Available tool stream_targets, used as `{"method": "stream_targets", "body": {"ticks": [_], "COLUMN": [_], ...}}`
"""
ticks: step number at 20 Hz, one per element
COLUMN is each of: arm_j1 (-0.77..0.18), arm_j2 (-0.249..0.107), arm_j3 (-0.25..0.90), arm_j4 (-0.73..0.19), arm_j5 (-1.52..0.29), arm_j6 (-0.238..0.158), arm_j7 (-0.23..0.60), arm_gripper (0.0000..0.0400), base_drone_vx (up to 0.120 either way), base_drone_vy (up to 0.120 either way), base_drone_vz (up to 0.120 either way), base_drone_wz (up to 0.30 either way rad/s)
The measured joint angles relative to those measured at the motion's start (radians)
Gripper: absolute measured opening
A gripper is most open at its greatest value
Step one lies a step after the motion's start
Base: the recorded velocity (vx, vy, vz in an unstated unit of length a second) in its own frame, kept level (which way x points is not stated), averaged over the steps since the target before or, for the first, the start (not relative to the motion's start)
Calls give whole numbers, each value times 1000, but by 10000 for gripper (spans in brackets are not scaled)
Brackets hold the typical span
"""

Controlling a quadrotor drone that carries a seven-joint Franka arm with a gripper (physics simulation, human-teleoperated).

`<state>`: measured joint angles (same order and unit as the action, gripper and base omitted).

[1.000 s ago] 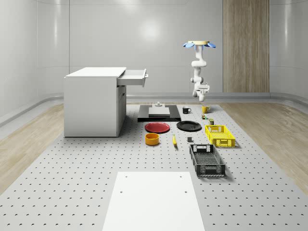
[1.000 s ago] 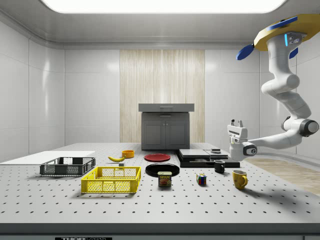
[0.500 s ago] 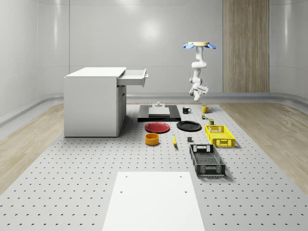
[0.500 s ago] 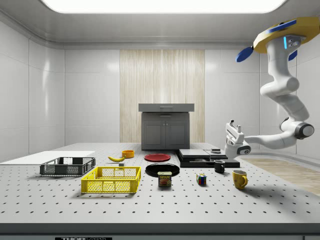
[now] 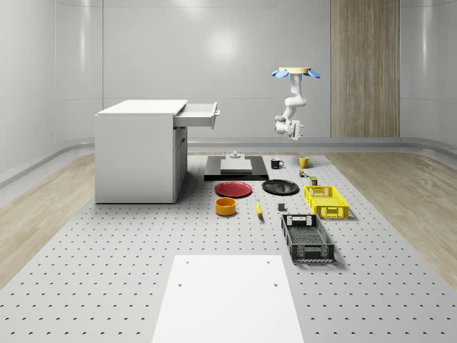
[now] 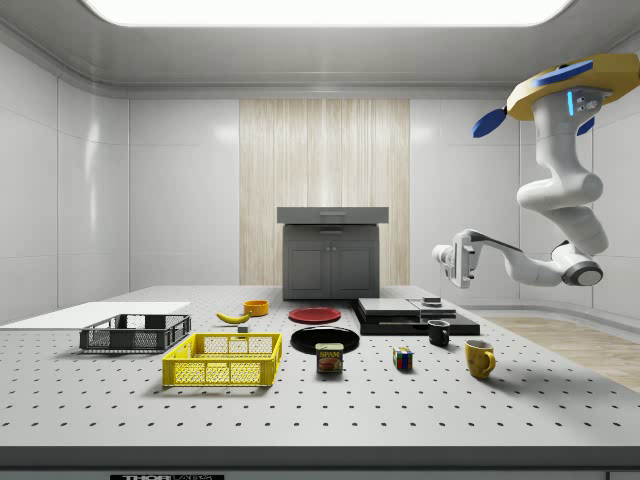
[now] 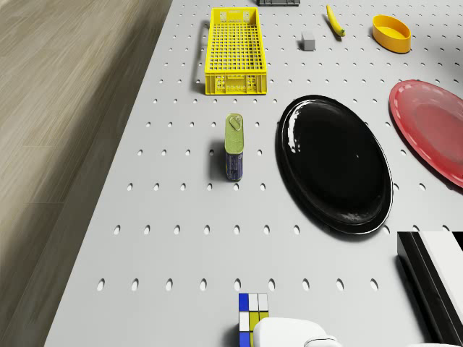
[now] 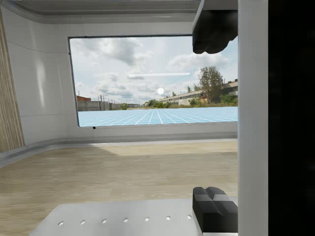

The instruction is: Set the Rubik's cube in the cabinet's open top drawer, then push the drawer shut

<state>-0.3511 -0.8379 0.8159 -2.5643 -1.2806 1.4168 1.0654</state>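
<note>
Side view shows you the Rubik's cube (image 6: 402, 358) sitting on the table (image 6: 330, 400) between the spam can (image 6: 329, 358) and the yellow mug (image 6: 479, 358), near the table's far edge from the cabinet (image 6: 331, 261). Your gripper (image 6: 447, 259) hangs well above it, fingers (image 8: 213, 205) spread with nothing between them, while the drone (image 6: 565, 83) hovers high over that end.

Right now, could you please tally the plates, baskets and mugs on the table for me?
Plates: 2, the red plate and the black plate
Baskets: 2, the yellow basket and the black basket
Mugs: 2, the black mug and the yellow mug
Total: 6
</note>
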Motion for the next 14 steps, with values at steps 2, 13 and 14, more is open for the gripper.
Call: {"method": "stream_targets", "body": {"ticks": [2, 13, 14], "arm_j1": [-100, -560, -580], "arm_j2": [-28, -157, -166], "arm_j3": [103, 380, 389], "arm_j4": [-115, -323, -326], "arm_j5": [-207, -676, -685], "arm_j6": [-30, -232, -239], "arm_j7": [90, 418, 431], "arm_gripper": [400, 400, 400], "base_drone_vx": [0, 58, 120], "base_drone_vy": [0, 0, 0], "base_drone_vz": [-120, -120, -120], "base_drone_wz": [0, 0, 0]}}
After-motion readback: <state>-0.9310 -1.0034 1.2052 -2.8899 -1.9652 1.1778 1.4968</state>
